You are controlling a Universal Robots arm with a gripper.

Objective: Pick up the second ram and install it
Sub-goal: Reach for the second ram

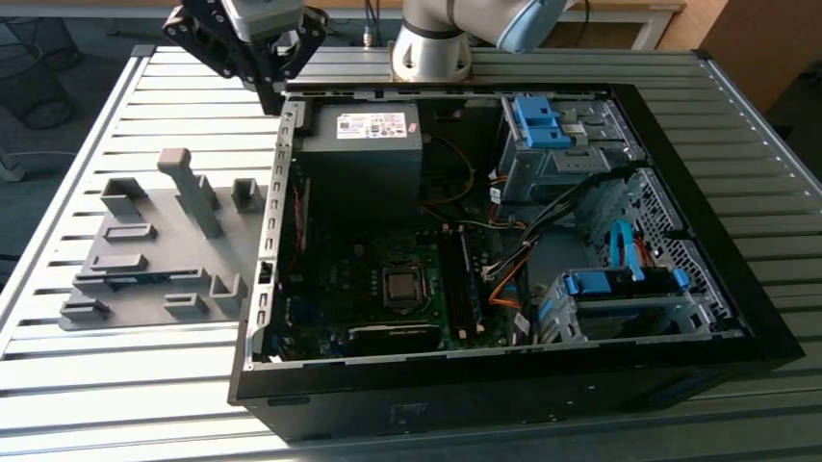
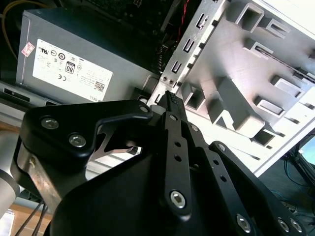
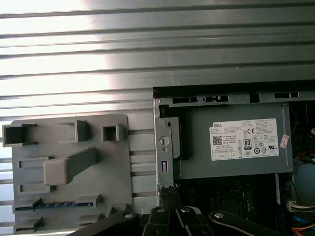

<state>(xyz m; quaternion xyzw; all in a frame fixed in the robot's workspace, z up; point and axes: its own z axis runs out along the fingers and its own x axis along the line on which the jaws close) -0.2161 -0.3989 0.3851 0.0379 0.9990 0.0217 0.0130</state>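
A white label (image 3: 245, 139) lies flat on the grey power supply (image 3: 197, 157). In the exterior view the supply sits at about ten o'clock inside the computer case (image 1: 578, 399), and in both wrist views the label carries a square code, rows of small approval marks and fine lines of print. A small pink sticker (image 3: 284, 141) sits just beside that label on the same grey face. A faint badge (image 1: 408, 416) marks the case's front panel at six o'clock, too small to make out.

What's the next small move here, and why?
Probably carry the pincer toward the exterior view's left, over the grey holder. It hangs empty by the case corner, while the second ram lies in a holder slot.
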